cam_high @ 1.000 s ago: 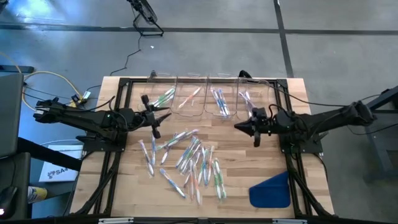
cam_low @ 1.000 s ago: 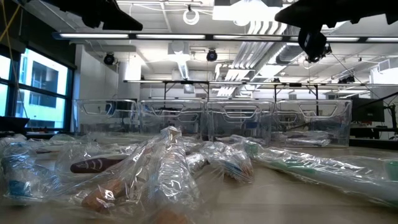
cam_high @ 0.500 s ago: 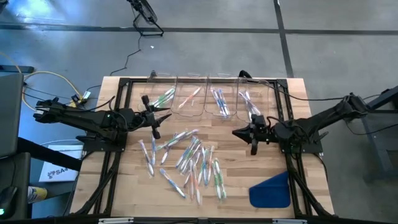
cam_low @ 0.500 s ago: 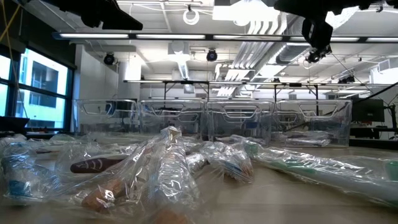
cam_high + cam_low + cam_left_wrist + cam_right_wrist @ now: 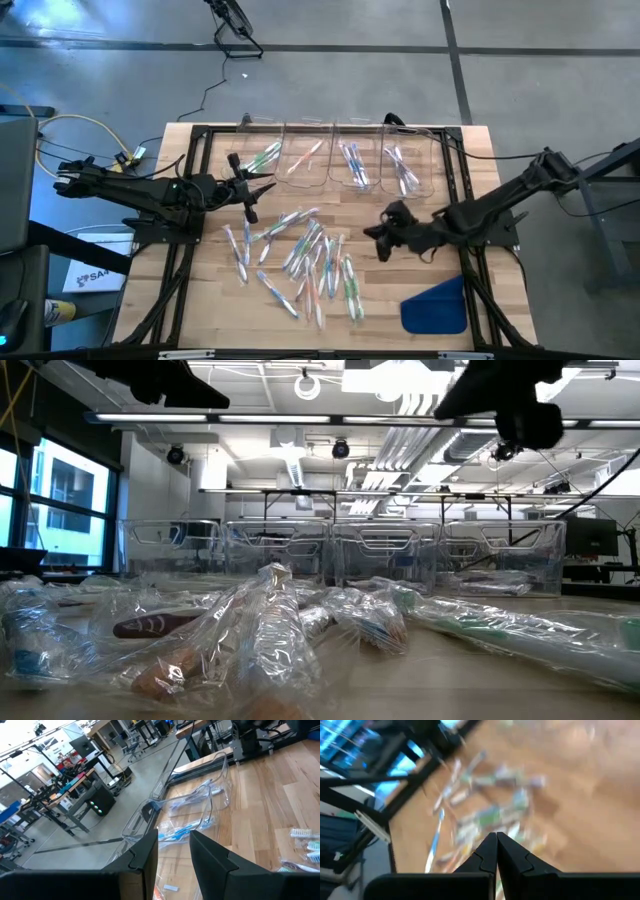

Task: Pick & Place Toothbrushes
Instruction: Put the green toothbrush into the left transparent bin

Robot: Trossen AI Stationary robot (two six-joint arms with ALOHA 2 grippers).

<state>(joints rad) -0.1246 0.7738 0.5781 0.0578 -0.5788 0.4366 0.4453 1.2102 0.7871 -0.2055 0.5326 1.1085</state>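
Many plastic-wrapped toothbrushes (image 5: 300,255) lie loose in a pile on the middle of the wooden table; they fill the foreground of the low view (image 5: 270,630). My right gripper (image 5: 372,233) hangs shut above the table just right of the pile, pointing at it and slanting down, holding nothing; its wrist view shows the blurred toothbrushes (image 5: 490,815) ahead of the shut gripper (image 5: 496,847). My left gripper (image 5: 262,188) waits above the table's far left, between the pile and the bins. It stands open (image 5: 174,855) with nothing between its fingers.
Several clear bins (image 5: 350,160) stand in a row along the far edge, each with one or a few toothbrushes of one colour; the low view shows the bins (image 5: 340,555) behind the pile. A flat blue piece (image 5: 435,305) lies at the near right corner.
My right gripper has swung from in front of the bins toward the table's near edge and a little left, toward the pile. It has rolled and tipped downward, staying shut. The toothbrushes have not moved.
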